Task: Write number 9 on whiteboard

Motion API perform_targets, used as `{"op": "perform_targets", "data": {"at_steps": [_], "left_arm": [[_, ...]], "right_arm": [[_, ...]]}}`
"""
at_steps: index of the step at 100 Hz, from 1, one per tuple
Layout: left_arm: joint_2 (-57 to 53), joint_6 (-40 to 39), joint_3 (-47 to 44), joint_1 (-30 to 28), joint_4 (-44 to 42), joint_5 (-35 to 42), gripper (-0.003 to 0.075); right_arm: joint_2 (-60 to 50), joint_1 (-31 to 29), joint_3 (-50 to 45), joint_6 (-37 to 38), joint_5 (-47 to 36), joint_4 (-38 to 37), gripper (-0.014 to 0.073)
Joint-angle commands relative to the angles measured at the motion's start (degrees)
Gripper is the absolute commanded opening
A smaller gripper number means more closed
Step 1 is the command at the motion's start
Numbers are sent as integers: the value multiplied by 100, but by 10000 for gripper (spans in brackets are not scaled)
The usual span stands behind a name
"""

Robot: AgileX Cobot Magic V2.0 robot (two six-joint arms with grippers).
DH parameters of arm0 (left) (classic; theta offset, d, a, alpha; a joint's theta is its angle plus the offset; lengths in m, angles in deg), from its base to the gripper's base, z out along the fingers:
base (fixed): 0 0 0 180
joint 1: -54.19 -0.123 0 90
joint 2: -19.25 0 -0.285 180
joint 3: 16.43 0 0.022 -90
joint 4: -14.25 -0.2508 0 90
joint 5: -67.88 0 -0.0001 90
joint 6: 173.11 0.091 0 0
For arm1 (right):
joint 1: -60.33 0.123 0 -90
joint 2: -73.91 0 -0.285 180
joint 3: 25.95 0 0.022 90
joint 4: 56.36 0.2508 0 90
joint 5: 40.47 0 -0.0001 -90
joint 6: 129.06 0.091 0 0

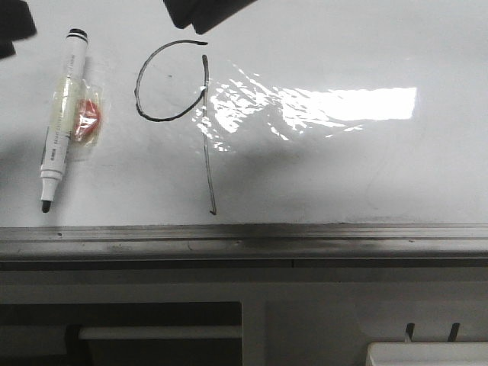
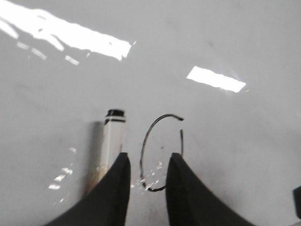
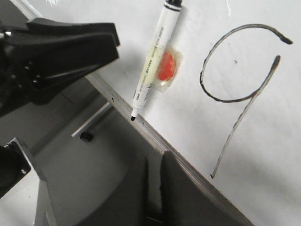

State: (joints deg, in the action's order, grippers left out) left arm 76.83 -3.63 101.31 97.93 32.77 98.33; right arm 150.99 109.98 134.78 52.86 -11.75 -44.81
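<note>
1. Lying flat on the whiteboard [image 1: 343,175], the number 9 [image 1: 179,107] is complete: an open round loop with a long straight tail running toward the grey rail [image 1: 244,240].
2. A marker [image 1: 62,114] lies just left of the figure, uncapped tip toward the rail, with a taped orange-red patch [image 1: 88,120] on its side; no hand touches it.
3. The left hand [image 2: 146,188] hangs above the board with its fingers apart and nothing between them; the loop of the 9 shows through the gap, the marker beside one finger [image 2: 106,197].
4. The right hand [image 3: 155,188] sits off the board past the rail, well clear of the 9; its fingers look nearly together, though the blur leaves that uncertain.
</note>
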Motion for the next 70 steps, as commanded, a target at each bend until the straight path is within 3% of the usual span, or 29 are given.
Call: {"op": "perform_targets", "data": {"at_steps": [1, 14, 32, 52, 70], "left_arm": [[-498, 162, 43, 23, -481, 341, -17], [-1217, 243, -166, 23, -541, 15, -20], [-2254, 1101, -543, 23, -541, -806, -20], [-3334, 1123, -949, 23, -541, -1654, -20], [-3992, 1123, -1063, 23, -541, -2294, -20]], "right_arm": [[-395, 11, -242, -82, -863, -39, -69], [-1178, 11, -1332, -100, -2015, -69, -69], [-2653, 11, -3142, -112, -3627, -501, -69], [-4614, 11, -4716, -192, -3855, -729, -69], [-6121, 11, -5445, -192, -3817, -729, -69]]}}
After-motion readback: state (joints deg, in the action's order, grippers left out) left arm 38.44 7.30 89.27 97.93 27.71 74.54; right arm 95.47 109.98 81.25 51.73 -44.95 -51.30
